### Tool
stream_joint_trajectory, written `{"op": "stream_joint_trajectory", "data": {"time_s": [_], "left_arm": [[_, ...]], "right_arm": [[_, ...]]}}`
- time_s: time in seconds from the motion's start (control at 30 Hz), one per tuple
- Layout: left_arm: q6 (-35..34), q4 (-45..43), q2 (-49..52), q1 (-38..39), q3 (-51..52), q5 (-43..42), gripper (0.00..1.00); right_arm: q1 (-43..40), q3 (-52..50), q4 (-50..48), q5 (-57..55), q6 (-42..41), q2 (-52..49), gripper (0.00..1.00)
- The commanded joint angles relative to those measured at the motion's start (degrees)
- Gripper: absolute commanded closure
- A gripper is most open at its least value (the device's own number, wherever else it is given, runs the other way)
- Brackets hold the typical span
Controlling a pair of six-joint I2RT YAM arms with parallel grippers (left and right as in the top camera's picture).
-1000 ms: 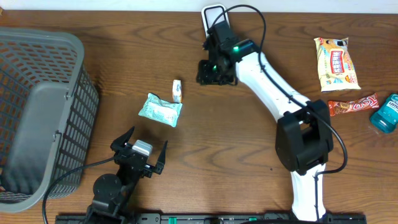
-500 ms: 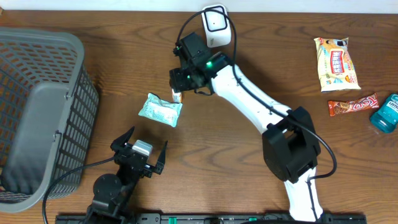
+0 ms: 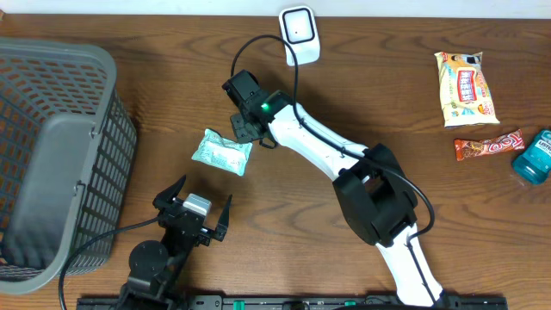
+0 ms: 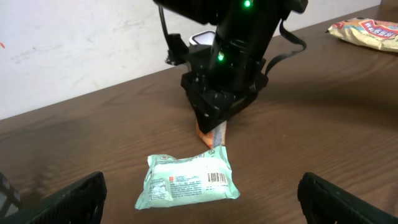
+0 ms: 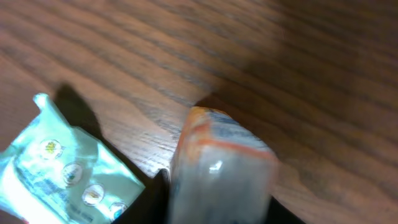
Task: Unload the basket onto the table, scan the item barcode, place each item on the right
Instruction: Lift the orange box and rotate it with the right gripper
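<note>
A small white-and-orange packet stands on the table just right of a mint-green packet whose barcode faces up. My right gripper has come down over the small packet and is closing on it, a dark finger at each side in the right wrist view. From the left wrist view only the packet's lower end shows beneath that gripper. The white scanner lies at the table's far edge. My left gripper stands open near the front edge, holding nothing, facing the green packet.
A grey mesh basket fills the left side. At the far right lie a yellow snack bag, a red bar and a teal bottle. The right arm stretches diagonally across the table's middle.
My right arm has swung left from beside the scanner to the small packet, and its jaws are closing round it. The left arm has not moved.
</note>
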State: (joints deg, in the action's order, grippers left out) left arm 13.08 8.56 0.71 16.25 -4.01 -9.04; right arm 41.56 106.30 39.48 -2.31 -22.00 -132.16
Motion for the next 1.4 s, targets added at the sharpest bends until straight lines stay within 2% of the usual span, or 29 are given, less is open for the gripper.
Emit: {"op": "stream_joint_trajectory", "data": {"time_s": [0.0,0.07,0.27,0.43,0.53,0.7,0.8,0.87,1.1,1.2,1.37], "left_arm": [[-0.7,1.4,-0.1,0.2,0.9,-0.3,0.02],[-0.7,1.4,-0.1,0.2,0.9,-0.3,0.02],[-0.7,1.4,-0.1,0.2,0.9,-0.3,0.02],[-0.7,1.4,-0.1,0.2,0.9,-0.3,0.02],[-0.7,1.4,-0.1,0.2,0.9,-0.3,0.02],[-0.7,1.4,-0.1,0.2,0.9,-0.3,0.02],[-0.7,1.4,-0.1,0.2,0.9,-0.3,0.02],[-0.7,1.4,-0.1,0.2,0.9,-0.3,0.02],[-0.7,1.4,-0.1,0.2,0.9,-0.3,0.02],[-0.7,1.4,-0.1,0.2,0.9,-0.3,0.02],[-0.7,1.4,-0.1,0.2,0.9,-0.3,0.02]], "right_arm": [[0.4,-0.1,-0.1,-2.0,-0.5,-0.5,0.88],[0.4,-0.1,0.0,-3.4,-0.4,-0.5,0.99],[-0.3,-0.1,3.9,-5.6,0.5,-0.3,0.99],[-3.5,-0.1,3.3,5.6,11.0,1.7,0.99],[-7.1,-0.1,3.2,21.0,23.8,3.7,0.99],[-15.2,-0.1,6.4,55.8,45.8,5.6,0.99],[-20.0,-0.1,14.2,74.0,61.7,5.5,0.99],[-22.8,-0.2,23.7,81.2,76.0,5.5,0.99],[-26.1,-0.2,58.0,83.0,124.7,5.5,0.99],[-24.8,-0.8,58.0,82.6,128.5,5.8,0.99],[-23.1,-0.8,58.0,86.4,140.1,5.8,0.99]]}}
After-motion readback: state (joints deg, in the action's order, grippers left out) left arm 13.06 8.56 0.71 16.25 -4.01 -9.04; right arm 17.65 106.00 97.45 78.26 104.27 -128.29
